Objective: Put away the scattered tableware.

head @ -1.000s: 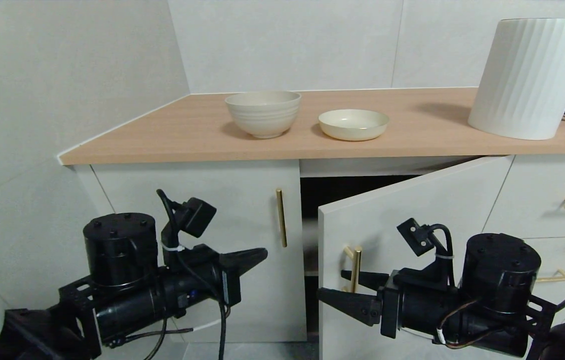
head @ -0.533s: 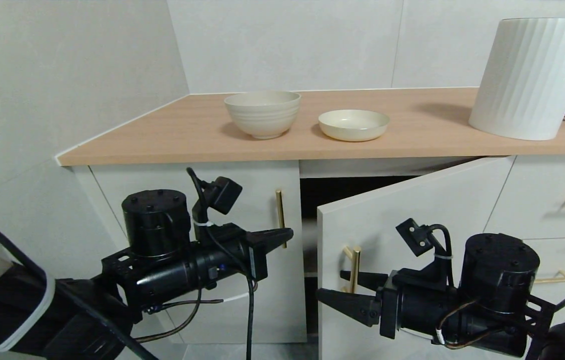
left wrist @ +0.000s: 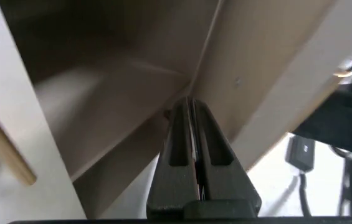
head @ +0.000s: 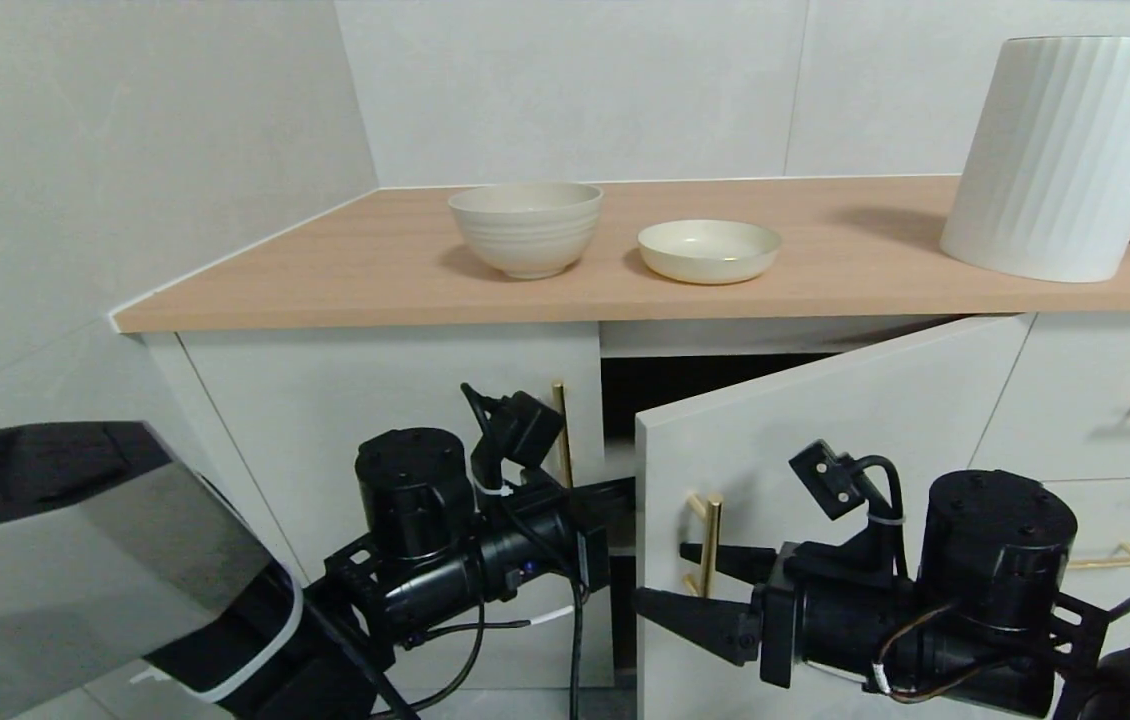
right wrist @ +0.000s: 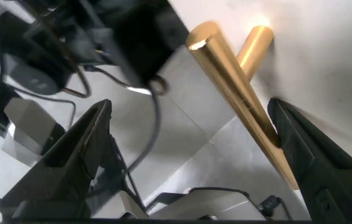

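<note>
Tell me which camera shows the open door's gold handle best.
Right wrist view: the handle lies large between the right gripper's open fingers. Head view shows it small; left wrist view faces the cabinet interior.

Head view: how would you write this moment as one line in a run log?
left gripper: shut, tip at cupboard opening | right gripper: open, straddling door handle | door: ajar | bowl, dish: on countertop

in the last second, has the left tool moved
Yes. The left tool has swung to the robot's right, from left of the closed door's gold handle to past it, its tip now at the cabinet opening.
</note>
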You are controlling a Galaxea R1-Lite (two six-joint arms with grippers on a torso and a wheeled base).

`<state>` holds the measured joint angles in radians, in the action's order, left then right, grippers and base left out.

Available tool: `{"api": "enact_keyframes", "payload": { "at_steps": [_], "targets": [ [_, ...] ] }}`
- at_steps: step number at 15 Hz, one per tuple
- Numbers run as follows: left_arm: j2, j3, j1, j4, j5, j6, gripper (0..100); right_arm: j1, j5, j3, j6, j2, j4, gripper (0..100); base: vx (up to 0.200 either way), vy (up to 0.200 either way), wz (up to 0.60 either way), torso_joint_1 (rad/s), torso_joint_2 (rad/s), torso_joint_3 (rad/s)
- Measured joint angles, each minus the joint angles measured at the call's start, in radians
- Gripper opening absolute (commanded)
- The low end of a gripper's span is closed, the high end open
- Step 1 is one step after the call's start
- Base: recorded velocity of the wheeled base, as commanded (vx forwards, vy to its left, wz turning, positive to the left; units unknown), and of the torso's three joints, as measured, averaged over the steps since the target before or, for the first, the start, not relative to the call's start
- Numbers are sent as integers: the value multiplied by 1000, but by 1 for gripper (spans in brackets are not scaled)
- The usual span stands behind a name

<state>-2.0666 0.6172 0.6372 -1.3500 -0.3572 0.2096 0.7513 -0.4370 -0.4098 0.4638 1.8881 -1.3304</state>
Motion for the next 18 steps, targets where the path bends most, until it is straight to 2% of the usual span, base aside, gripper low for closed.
{"api": "enact_keyframes", "payload": {
  "at_steps": [7, 11, 15, 16, 18],
  "targets": [
    [-70, 14, 16, -43, 6, 0, 0, -112, 38, 44, -193, -16, 5, 100, 0, 0, 0, 0, 0, 0],
    [-74, 16, 17, -47, 9, -1, 0, -154, 66, 48, -217, -33, 7, 100, 0, 0, 0, 0, 0, 0],
    [-68, 19, 23, -38, 0, -1, 0, -158, 270, 103, -285, -114, 65, 100, 0, 0, 0, 0, 0, 0],
    [-65, 24, 23, -37, 0, 0, 0, -151, 351, 121, -298, -143, 131, 100, 0, 0, 0, 0, 0, 0],
    [-47, 44, 22, 14, 2, -1, 0, -129, 437, 142, -307, -236, 296, 100, 0, 0, 0, 0, 0, 0]
  ]
}}
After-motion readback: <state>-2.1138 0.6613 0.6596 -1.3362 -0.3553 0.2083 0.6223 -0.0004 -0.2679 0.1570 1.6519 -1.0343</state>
